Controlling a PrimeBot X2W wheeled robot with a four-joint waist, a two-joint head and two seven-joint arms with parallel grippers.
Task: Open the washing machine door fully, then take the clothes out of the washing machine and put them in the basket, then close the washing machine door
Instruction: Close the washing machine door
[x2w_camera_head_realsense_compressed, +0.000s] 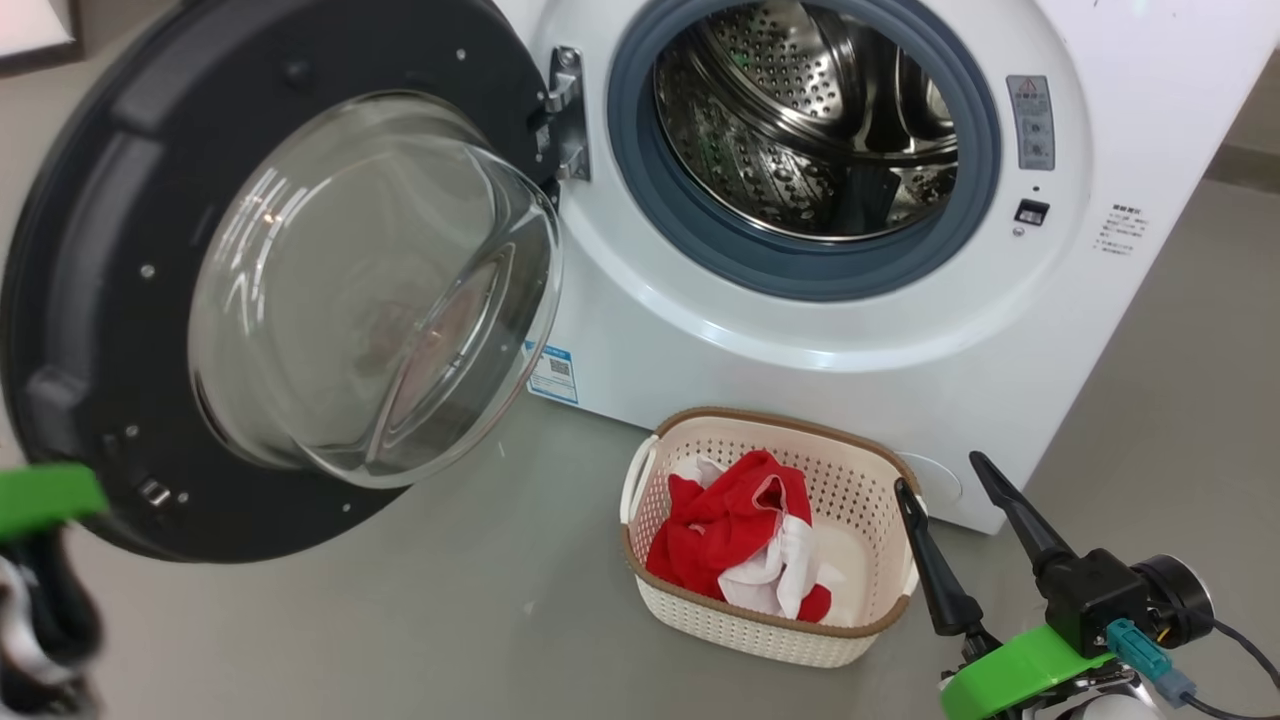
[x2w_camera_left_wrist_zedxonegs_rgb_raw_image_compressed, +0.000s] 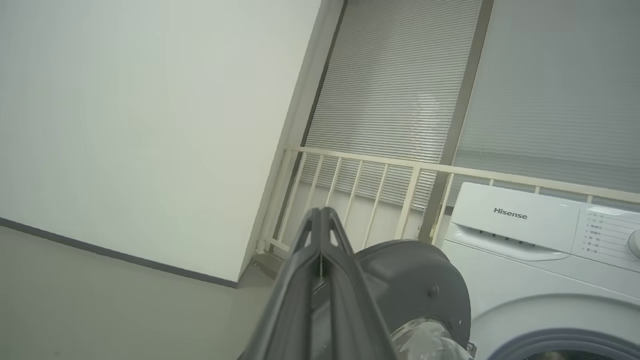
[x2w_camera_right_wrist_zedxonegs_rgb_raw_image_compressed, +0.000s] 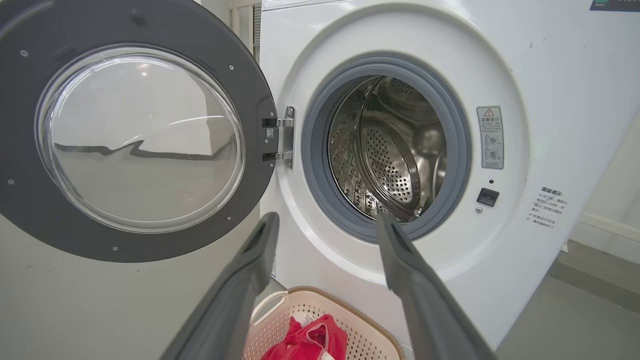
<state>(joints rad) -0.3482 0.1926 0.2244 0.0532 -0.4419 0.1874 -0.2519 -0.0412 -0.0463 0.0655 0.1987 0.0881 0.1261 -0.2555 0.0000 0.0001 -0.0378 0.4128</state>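
**Clothes (x2w_camera_head_realsense_compressed: 740, 540) in basket (x2w_camera_head_realsense_compressed: 760, 416); washing machine door (x2w_camera_head_realsense_compressed: 90, 300) left to close**

Red garments lie heaped in the basket before the washing machine (x2w_camera_head_realsense_compressed: 800, 370), whose drum (x2w_camera_head_realsense_compressed: 800, 120) looks empty. Only closing the wide-open door remains, I judge. My left gripper (x2w_camera_left_wrist_zedxonegs_rgb_raw_image_compressed: 320, 220) is pinched together on nothing. My right gripper (x2w_camera_head_realsense_compressed: 940, 472) gapes empty beside the basket.

Grey floor (x2w_camera_head_realsense_compressed: 400, 620), pale wall (x2w_camera_left_wrist_zedxonegs_rgb_raw_image_compressed: 150, 100), cream railing (x2w_camera_left_wrist_zedxonegs_rgb_raw_image_compressed: 380, 160), slatted blinds (x2w_camera_left_wrist_zedxonegs_rgb_raw_image_compressed: 395, 75), dark baseboard (x2w_camera_left_wrist_zedxonegs_rgb_raw_image_compressed: 115, 252)
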